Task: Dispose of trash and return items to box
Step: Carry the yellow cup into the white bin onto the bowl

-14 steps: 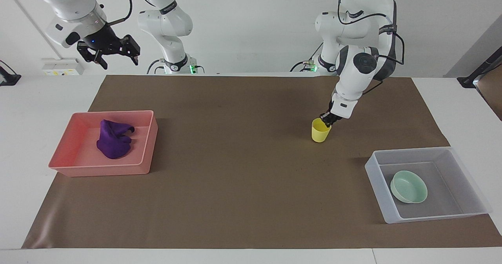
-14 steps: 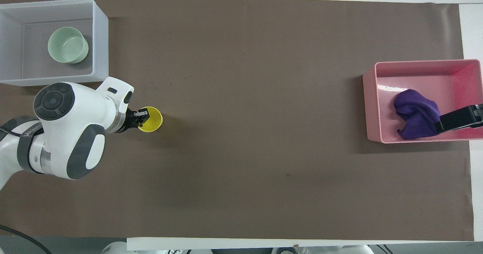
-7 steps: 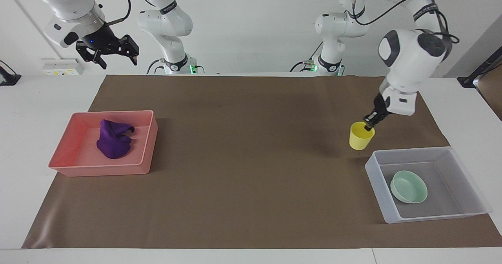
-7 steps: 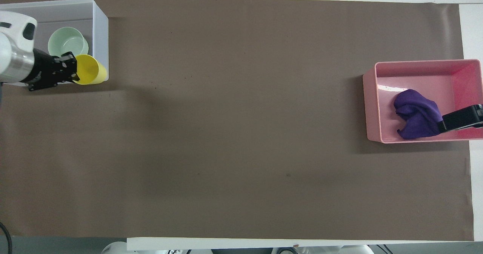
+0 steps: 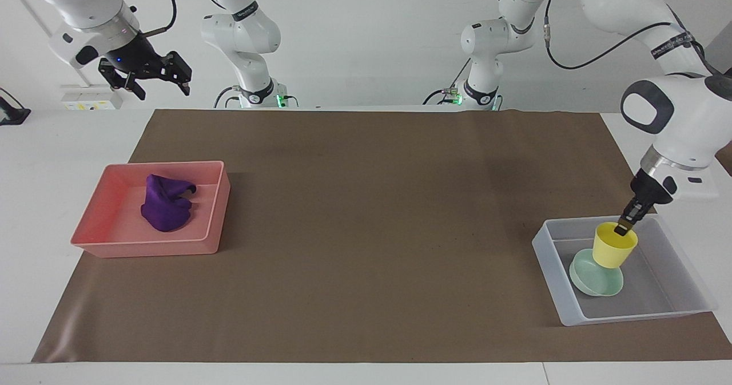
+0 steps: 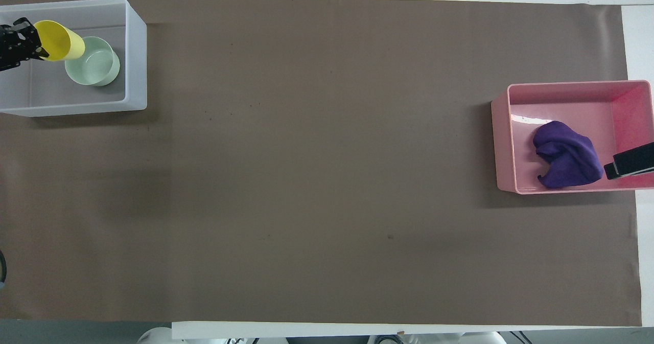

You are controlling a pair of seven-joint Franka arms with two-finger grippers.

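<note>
My left gripper (image 5: 622, 229) is shut on the rim of the yellow cup (image 5: 615, 246) and holds it upright in the air over the translucent box (image 5: 629, 316), just above the mint-green bowl (image 5: 595, 280) that lies in the box. In the overhead view the cup (image 6: 59, 41) hangs from the left gripper (image 6: 34, 45) over the box (image 6: 135, 52), beside the bowl (image 6: 92, 68). The purple cloth wad (image 5: 166, 202) lies in the pink tray (image 5: 143, 247). My right gripper (image 5: 151, 79) is open and empty, raised high near the tray's end of the table.
A brown mat (image 5: 366, 230) covers the table between the pink tray (image 6: 503, 139) and the box. In the overhead view a black part of the right gripper (image 6: 631, 161) shows over the tray beside the cloth (image 6: 564, 155).
My left gripper lifted the yellow cup off the mat and carried it away from the robots to over the box. The right gripper drifted slightly toward its own end of the table.
</note>
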